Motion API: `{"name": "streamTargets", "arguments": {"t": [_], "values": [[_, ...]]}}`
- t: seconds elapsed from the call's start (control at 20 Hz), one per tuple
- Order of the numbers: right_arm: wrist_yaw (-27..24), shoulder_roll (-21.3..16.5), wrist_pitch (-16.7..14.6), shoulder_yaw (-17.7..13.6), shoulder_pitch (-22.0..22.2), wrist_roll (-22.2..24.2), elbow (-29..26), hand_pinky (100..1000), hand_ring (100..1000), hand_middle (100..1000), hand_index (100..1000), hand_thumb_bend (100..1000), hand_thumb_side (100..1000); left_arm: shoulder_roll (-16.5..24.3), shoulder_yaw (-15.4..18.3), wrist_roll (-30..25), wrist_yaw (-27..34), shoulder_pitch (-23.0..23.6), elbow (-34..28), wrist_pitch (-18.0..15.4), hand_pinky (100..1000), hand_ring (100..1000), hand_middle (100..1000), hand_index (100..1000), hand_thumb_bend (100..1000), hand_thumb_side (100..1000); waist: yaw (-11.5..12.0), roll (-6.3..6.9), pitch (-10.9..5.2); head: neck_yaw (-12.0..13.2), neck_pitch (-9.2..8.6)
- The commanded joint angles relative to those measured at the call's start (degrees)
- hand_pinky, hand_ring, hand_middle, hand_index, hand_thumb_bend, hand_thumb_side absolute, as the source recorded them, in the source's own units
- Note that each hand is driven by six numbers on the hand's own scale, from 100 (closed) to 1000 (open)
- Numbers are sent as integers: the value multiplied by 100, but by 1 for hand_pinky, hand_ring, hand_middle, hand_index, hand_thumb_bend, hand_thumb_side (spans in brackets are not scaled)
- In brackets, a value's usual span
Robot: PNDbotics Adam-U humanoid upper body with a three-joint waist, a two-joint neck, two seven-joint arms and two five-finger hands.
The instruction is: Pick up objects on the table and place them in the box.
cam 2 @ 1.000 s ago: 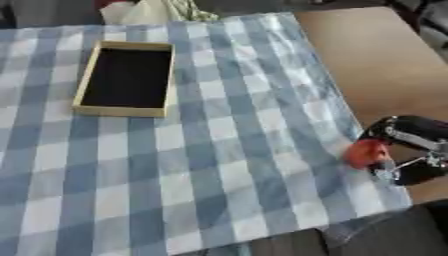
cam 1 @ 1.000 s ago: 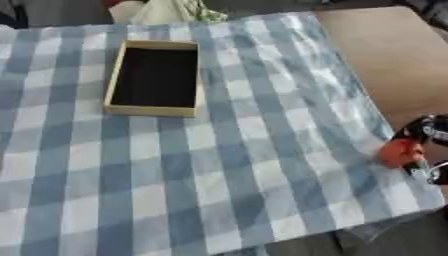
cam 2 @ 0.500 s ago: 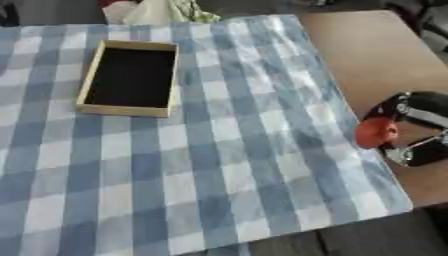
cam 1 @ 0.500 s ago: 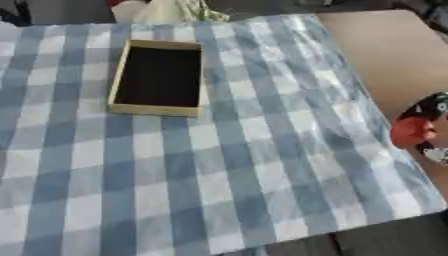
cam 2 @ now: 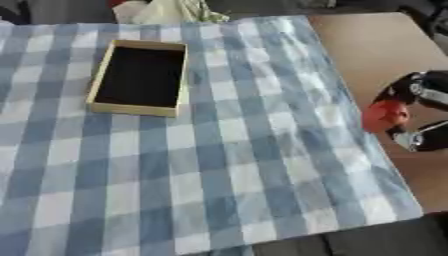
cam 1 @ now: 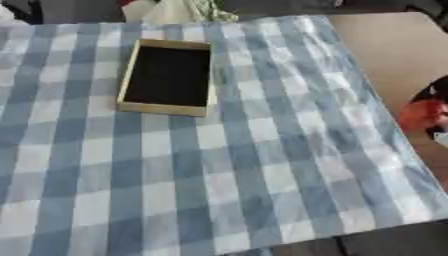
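Right eye view is showing the robot's right hand (cam 2: 418, 116) at the right edge, its fingers curling around a small red object (cam 2: 384, 115) over the bare brown desk (cam 2: 376, 45), just beside the blue-and-white checked cloth (cam 2: 219, 165). An open, dark-lined box (cam 2: 140, 77) is sitting on the cloth, well apart.
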Motion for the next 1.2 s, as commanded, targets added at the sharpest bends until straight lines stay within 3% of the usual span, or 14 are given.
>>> {"name": "streamTargets", "arguments": {"t": [0.05,0.55,1.2], "values": [[91,-205,-33,20,-383,66,-192,706,669,589,767,100,100,102,15,-36,34,-101,-80,-10,780,786,739,829,553,714,35,-11,-108,-41,-64],[332,360,-158,525,-1901,523,233,705,669,591,772,100,100,67,-1,-72,62,-138,-80,-13,779,785,740,830,553,714,179,-20,-102,-222,-113],[999,1714,-380,1051,-3687,842,1646,700,662,592,776,100,100,-10,-14,-112,103,-204,-80,-31,779,785,740,830,554,714,333,60,-87,-455,-140]]}}
